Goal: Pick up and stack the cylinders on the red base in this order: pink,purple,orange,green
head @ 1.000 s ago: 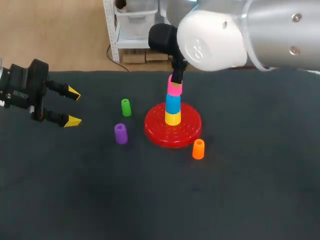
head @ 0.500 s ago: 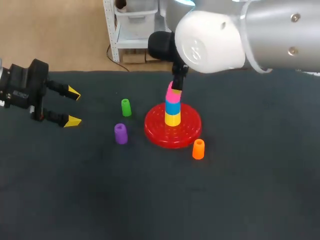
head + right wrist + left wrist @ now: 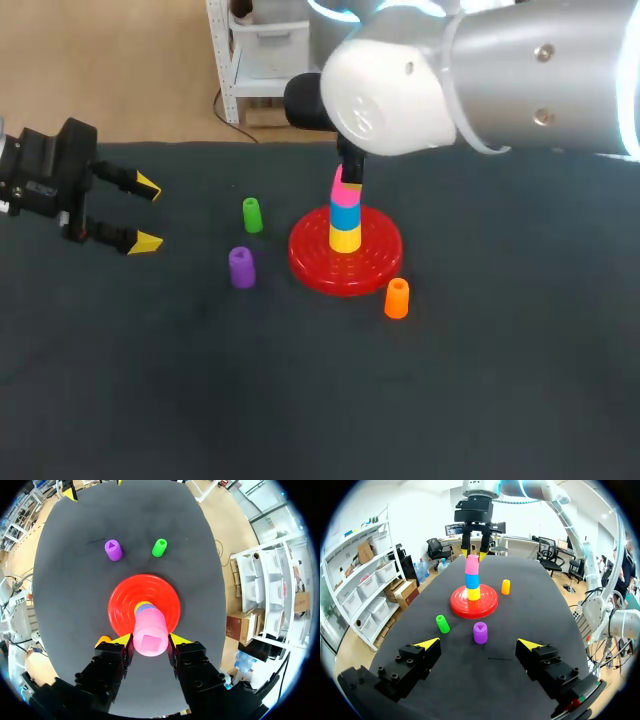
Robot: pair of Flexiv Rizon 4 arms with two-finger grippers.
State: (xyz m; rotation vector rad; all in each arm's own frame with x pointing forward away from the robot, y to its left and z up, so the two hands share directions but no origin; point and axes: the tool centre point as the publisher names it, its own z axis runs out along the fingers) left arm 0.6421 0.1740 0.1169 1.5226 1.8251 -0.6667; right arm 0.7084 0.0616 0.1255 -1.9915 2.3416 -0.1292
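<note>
dark tabletop (image 3: 500,380); right end effector (image 3: 150,641) closed on pink cylinder (image 3: 149,630) above red base (image 3: 120,605).

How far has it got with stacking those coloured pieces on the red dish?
About halfway. The pink cylinder sits on a blue cylinder and yellow cylinder on the red base, gripped by the right pincer, not yet released. The left pincer is open, holding nothing. Left to do: the purple cylinder, orange cylinder and green cylinder stand loose on the table.
</note>
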